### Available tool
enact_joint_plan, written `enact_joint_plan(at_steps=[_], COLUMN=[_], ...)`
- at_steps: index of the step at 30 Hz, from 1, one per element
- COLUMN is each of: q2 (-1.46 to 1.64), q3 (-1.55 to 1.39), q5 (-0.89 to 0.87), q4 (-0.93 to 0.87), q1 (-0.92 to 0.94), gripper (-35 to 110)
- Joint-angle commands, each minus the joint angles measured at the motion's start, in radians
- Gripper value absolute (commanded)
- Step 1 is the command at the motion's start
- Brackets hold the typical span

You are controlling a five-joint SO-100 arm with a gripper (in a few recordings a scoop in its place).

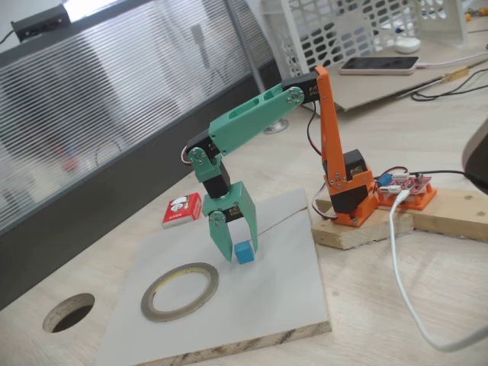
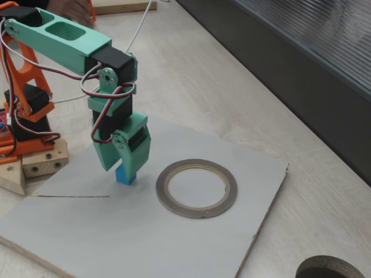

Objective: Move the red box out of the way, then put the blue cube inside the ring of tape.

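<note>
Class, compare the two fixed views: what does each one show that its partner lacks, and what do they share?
A fixed view adds the red box, lying off the board, and a phone. A fixed view adds what looks like a person's hand at the top edge. Both fixed views show the pincer at the blue cube, beside the ring of tape.

Blue cube (image 2: 124,176) half behind gripper (image 2: 123,166)

The green arm bends downward, its pincer (image 1: 238,250) (image 2: 126,169) pointing down, fingers slightly apart.
</note>
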State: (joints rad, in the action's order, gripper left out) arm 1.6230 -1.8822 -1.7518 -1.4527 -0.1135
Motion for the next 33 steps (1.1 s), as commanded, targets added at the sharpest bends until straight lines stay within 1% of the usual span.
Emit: enact_joint_plan(at_steps=[1,30,33], q2=[0.012,0.011,-0.046], q3=[0.008,0.008,0.006], q5=[-0.002,-0.008,-0.006], q4=[-0.006,-0.008,-0.006], q1=[-0.014,-0.021,-0.023], gripper=[34,34,34])
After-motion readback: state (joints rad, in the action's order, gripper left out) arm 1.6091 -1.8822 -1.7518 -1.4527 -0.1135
